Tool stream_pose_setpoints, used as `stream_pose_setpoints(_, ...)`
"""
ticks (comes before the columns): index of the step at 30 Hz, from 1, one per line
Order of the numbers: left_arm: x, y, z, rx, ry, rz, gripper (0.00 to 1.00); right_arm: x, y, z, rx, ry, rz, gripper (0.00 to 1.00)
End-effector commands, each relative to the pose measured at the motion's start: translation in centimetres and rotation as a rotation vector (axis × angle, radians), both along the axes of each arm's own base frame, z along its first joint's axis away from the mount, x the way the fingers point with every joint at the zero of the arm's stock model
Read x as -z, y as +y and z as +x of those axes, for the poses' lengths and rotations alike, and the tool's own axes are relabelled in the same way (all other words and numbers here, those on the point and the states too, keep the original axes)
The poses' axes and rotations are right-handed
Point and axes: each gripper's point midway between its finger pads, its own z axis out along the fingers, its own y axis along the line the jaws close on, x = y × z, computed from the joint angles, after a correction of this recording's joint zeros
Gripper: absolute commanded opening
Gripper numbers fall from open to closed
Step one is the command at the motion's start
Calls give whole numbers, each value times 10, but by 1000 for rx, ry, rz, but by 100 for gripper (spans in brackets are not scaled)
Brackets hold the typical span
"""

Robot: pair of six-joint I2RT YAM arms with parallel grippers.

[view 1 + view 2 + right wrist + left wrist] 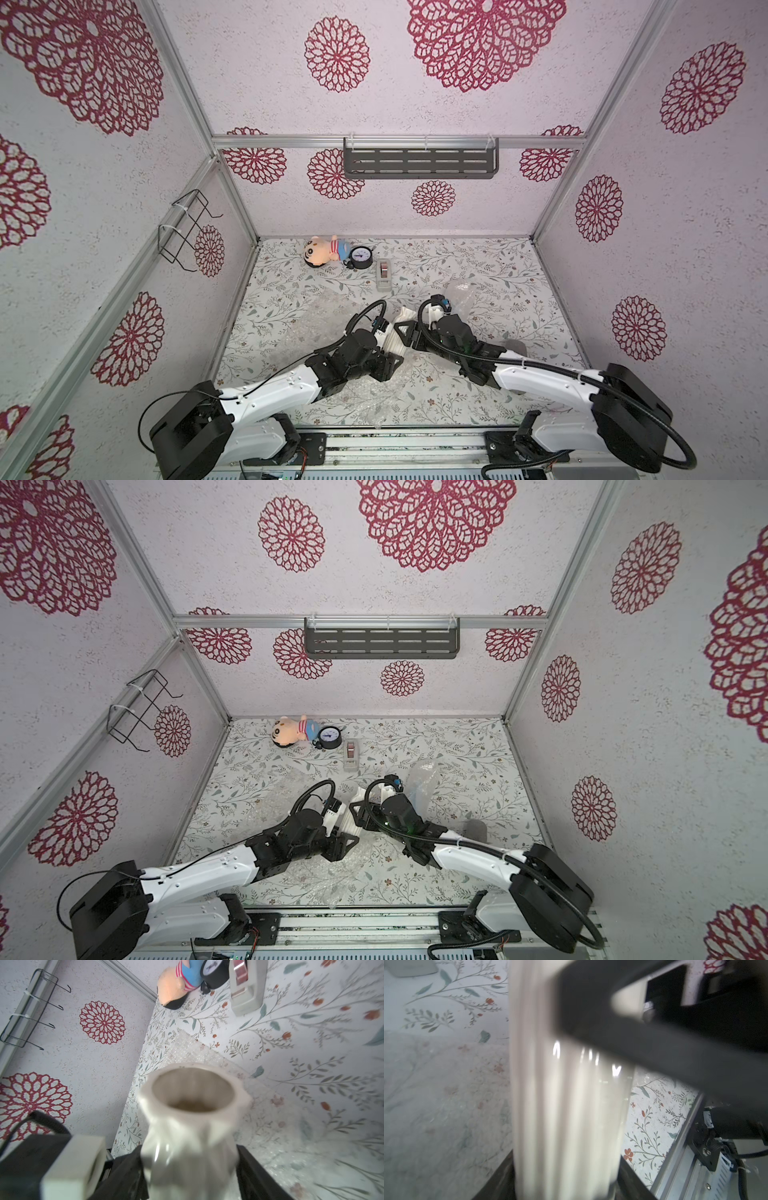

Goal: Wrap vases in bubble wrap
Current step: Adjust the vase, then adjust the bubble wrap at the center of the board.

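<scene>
Cream vase [395, 341] is at the centre of the table [498, 270], over the flat bubble wrap sheet [316, 332], between both arms; left gripper [388, 359] pinches its ribbed body, fingers against both sides; right gripper [191, 1167] straddles it below the wide mouth, jaws close alongside; whether they press cannot be told; tape dispenser [384, 274] stands well behind.

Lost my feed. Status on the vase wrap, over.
Left gripper, right gripper both straddle cream vase; grips unclear. Vase unwrapped, over bubble wrap. Tape dispenser apart.
</scene>
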Motion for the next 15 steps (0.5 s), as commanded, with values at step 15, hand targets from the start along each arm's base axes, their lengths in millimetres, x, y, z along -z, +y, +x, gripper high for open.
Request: stream_pose_setpoints(15,-11,40,-25,-157,212,-6,3,97,-5,-42,149,367,-127,58)
